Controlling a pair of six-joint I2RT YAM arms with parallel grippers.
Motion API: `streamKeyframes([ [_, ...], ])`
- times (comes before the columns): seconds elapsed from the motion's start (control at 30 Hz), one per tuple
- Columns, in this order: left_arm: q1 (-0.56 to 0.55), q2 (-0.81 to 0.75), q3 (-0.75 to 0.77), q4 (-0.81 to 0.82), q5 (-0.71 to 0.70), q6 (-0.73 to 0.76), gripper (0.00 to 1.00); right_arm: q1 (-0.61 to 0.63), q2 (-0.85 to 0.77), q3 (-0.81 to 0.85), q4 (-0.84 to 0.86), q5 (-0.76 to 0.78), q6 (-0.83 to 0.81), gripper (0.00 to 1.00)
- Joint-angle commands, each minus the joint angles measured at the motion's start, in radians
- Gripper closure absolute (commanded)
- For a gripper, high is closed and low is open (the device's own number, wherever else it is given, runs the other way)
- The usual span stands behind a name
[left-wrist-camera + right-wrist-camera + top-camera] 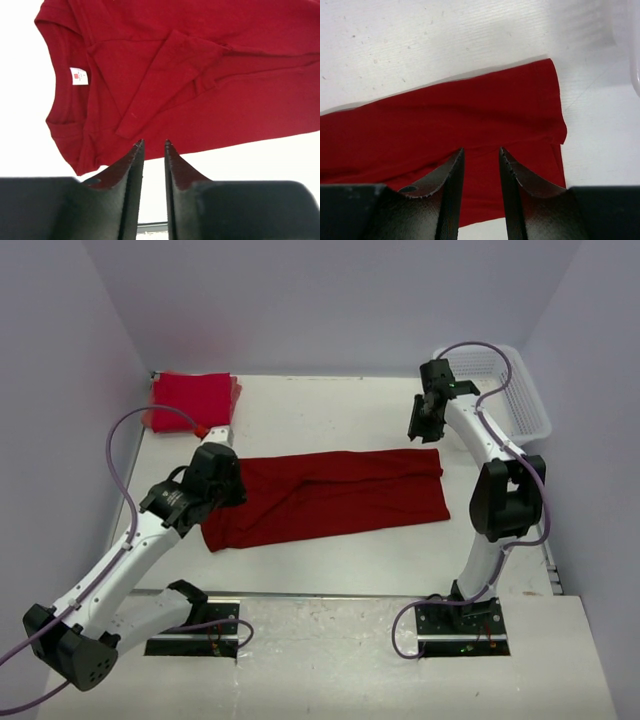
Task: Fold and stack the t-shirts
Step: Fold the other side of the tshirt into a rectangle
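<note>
A darker crimson t-shirt [330, 495] lies across the middle of the table, folded lengthwise into a long band with its sleeves turned in. Its round neck and white label [78, 76] are at the left end, and its hem [555, 115] is at the right end. My left gripper [230, 492] hovers over the neck end. In the left wrist view its jaws [152, 144] stand slightly apart with nothing between them. My right gripper [420, 430] hangs above the hem end, open and empty [481, 150]. Bright red folded t-shirts [192, 400] lie stacked at the back left corner.
A white lattice basket [510, 390] stands at the back right, next to the right arm; its edge [635, 45] shows in the right wrist view. Grey walls close the table on three sides. Both arm bases sit at the near edge.
</note>
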Motion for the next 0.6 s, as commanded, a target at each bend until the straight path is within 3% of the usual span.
streamKeyframes([
  [0.0,-0.004,0.104,0.052,0.025,-0.032,0.006,0.78,0.024,0.007,0.058,0.025,-0.036,-0.016,0.65],
  [0.1,-0.004,0.300,0.115,0.091,0.057,0.053,0.79,0.044,0.001,0.073,0.018,-0.021,-0.020,0.66],
  [0.2,-0.001,0.427,0.147,0.204,0.087,0.095,0.74,0.052,-0.033,0.064,0.014,-0.018,-0.028,0.66],
  [0.37,0.017,0.653,0.285,0.229,0.139,0.150,0.69,0.054,-0.100,0.008,0.034,-0.018,-0.036,0.65],
  [0.57,0.087,0.753,0.359,0.247,0.187,0.196,0.62,0.054,-0.140,-0.031,0.060,-0.038,-0.042,0.65],
])
